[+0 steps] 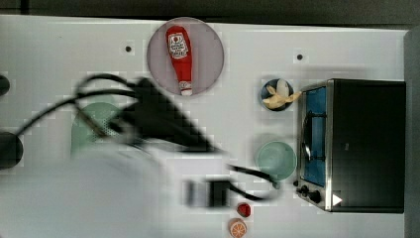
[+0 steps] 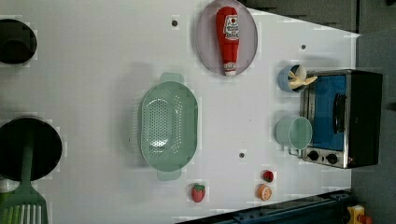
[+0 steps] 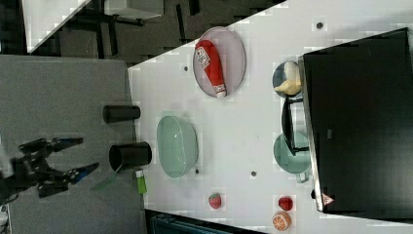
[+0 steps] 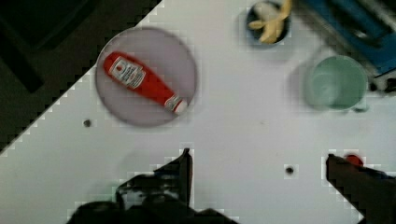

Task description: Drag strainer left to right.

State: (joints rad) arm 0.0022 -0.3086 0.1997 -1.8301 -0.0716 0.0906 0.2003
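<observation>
strainer [image 2: 169, 125] | look: pale mint-green oval bowl, floor dotted with small holes, a tab handle at each end | pose: upright, mouth up, nothing inside | place: on the white bench [image 2: 93, 70], about mid-bench in the left view; toward the right view's left edge of the bench [image 3: 177, 146]

I get even, bright light on the white counter [image 2: 93, 70], with soft shadows beside the strainer [image 2: 168, 125]. In the top view the arm [image 1: 163, 121] smears into heavy motion blur across the left and centre. Blocky compression speckles every view; the wrist view's fingers [image 4: 180, 175] are soft.
</observation>
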